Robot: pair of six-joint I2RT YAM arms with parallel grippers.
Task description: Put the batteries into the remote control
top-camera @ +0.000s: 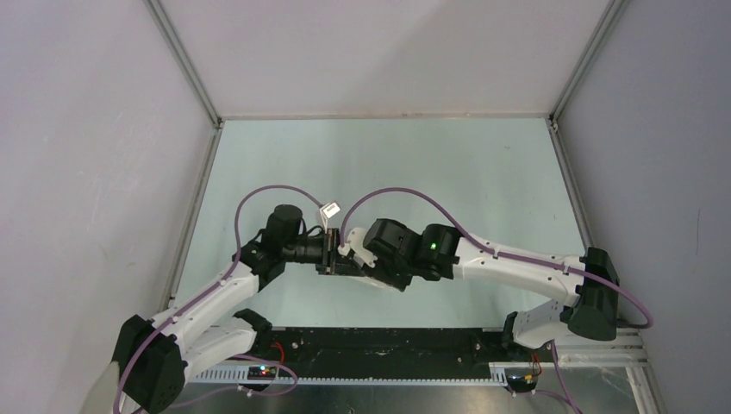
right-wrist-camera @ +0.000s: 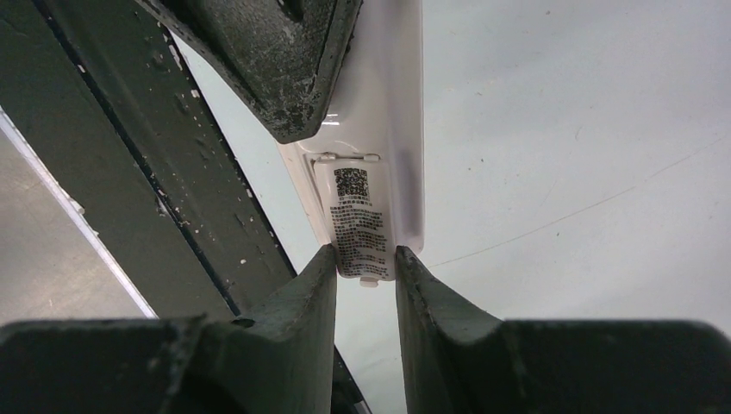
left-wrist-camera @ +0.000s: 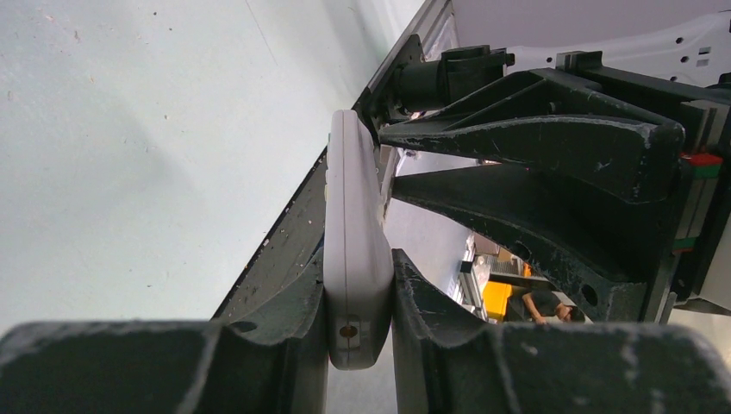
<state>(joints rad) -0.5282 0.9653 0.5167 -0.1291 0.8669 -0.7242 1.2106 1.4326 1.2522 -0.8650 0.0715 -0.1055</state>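
Jaws both sides — remote control [left-wrist-camera: 353, 250] pinched between.

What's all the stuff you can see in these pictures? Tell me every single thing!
remote control: one, white, seen edge-on, pinched in the left gripper.
label: one, white with black print, on the remote control's back.
batteries: none in view.
table: one, pale green, under both arms.
cables: two, purple, looping above the arms.
tag: one, white, on a cable.
left gripper: one, black, shut on the remote control.
right gripper: one, black, fingers either side of the label's end, meeting the left gripper mid-table.
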